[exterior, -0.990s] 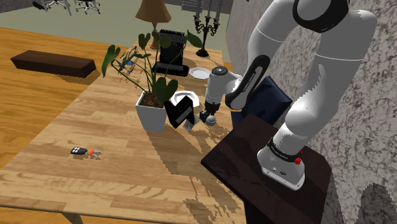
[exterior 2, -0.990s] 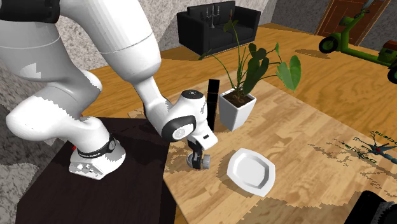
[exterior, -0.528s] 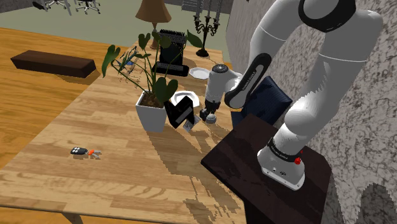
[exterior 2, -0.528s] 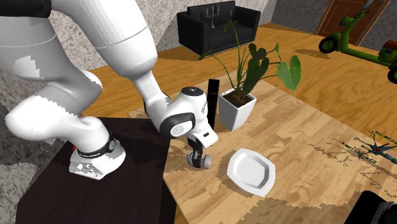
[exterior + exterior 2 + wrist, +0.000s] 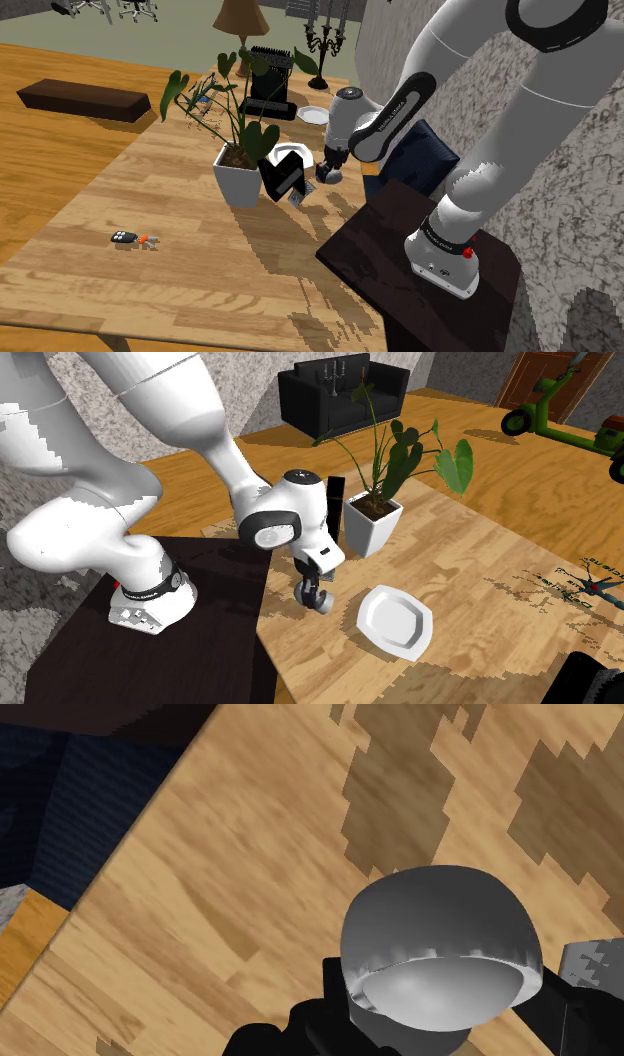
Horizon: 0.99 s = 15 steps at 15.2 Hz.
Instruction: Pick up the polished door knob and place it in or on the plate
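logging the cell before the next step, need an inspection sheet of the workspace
surface: wooden table, grain with patchy shadows
job's things: grey door knob clasped in the gripper, beside the white plate, not on it; plate holds nothing
clutter: potted plant, black upright block, key fob, second white dish
grippers: gripper shut on the door knob, pointing down near the table's edge by the stand
cables: nothing seen
surroundings: black sofa, green scooter, candelabra
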### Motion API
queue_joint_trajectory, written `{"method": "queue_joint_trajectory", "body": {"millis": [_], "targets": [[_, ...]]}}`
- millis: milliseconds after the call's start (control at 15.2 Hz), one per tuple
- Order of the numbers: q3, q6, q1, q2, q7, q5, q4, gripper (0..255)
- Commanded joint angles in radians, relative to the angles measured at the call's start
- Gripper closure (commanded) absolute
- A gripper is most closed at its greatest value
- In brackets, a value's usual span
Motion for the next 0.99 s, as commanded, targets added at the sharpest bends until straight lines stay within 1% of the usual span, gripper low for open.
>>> {"method": "queue_joint_trajectory", "body": {"millis": [0, 330, 594, 924], "targets": [[0.013, -0.026, 0.002, -0.041, -0.050, 0.066, -0.009, 255], [0.015, -0.102, 0.026, -0.132, -0.145, 0.188, -0.014, 255], [0.006, -0.144, 0.003, 0.002, -0.126, 0.126, 0.153, 255], [-0.011, -0.215, 0.002, 0.159, -0.124, 0.085, 0.372, 255]]}}
